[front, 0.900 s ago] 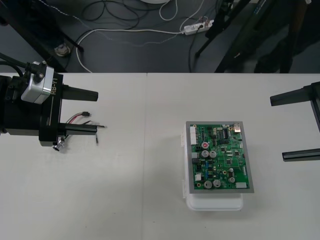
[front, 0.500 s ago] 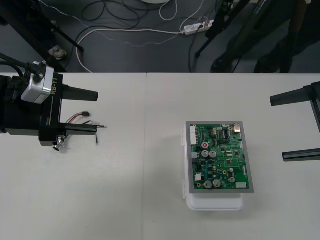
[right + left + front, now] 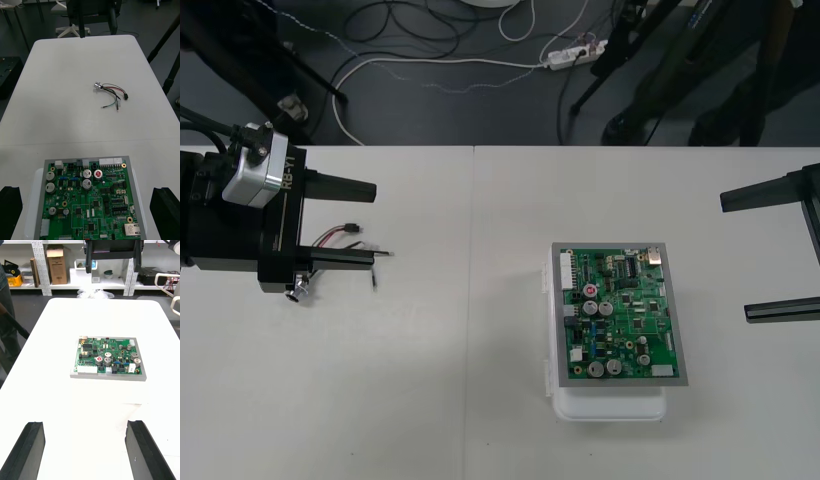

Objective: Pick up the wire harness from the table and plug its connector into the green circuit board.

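The wire harness [image 3: 340, 236] lies on the table at the left, its red and black wires showing between the open fingers of my left gripper [image 3: 373, 222]. Its black plug [image 3: 352, 228] points toward the table's middle, and the metal socket [image 3: 300, 290] peeks out beside the lower finger. In the right wrist view the harness [image 3: 110, 90] lies loose on the table far beyond the board [image 3: 88, 202]. The green circuit board [image 3: 618, 312] on its white base [image 3: 608, 405] sits right of centre. My right gripper [image 3: 735, 256] waits open at the right edge, apart from the board.
In the left wrist view the board [image 3: 107, 360] lies well ahead of my left gripper [image 3: 84, 423], with bare table between. A seam [image 3: 472, 300] runs down the tabletop. Dark floor with cables [image 3: 440, 60] lies beyond the far edge.
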Motion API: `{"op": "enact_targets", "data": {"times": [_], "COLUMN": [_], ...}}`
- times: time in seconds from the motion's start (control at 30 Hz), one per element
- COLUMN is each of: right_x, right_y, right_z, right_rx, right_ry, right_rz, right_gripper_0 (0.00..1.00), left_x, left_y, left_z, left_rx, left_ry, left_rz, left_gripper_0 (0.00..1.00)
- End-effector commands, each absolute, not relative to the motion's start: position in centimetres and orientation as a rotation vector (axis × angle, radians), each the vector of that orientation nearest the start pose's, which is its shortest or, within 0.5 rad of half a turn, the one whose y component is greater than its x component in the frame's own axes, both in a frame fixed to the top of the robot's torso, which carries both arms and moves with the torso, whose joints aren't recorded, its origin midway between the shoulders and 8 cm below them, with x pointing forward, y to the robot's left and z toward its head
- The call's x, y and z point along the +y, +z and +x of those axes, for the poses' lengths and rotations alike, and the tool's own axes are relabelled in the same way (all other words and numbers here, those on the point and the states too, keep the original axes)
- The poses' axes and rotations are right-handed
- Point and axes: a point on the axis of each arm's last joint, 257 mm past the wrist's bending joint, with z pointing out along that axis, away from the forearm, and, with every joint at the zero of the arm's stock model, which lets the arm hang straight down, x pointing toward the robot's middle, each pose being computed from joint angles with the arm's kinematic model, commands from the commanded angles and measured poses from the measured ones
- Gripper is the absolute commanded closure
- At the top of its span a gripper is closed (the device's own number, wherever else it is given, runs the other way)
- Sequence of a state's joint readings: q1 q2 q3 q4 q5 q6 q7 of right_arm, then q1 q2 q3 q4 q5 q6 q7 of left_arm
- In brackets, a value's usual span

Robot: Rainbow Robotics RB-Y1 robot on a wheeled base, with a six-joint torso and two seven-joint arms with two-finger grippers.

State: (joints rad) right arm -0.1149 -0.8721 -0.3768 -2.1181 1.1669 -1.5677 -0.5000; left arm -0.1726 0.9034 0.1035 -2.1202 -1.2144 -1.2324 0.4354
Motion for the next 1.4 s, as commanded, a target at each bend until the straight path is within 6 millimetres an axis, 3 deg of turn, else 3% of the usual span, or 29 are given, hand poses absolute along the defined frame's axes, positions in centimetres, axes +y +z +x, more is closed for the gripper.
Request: {"op": "enact_targets", "data": {"times": [0.03, 1.4], "right_x": [-17.89, -17.89], "right_y": [-4.51, -4.51], "right_z": [29.4, 29.4], "right_rx": [1.381, 1.381], "right_ry": [0.637, 0.637], "right_rz": [-1.608, -1.608], "right_gripper_0": [0.0, 0.0], "left_x": [11.56, 11.56], "left_y": [-3.63, -3.63], "left_z": [34.43, 34.43], "left_rx": [1.301, 1.301], "left_ry": [-0.636, -0.636], "left_rz": [1.471, 1.471], "left_gripper_0": [0.37, 0.37]}}
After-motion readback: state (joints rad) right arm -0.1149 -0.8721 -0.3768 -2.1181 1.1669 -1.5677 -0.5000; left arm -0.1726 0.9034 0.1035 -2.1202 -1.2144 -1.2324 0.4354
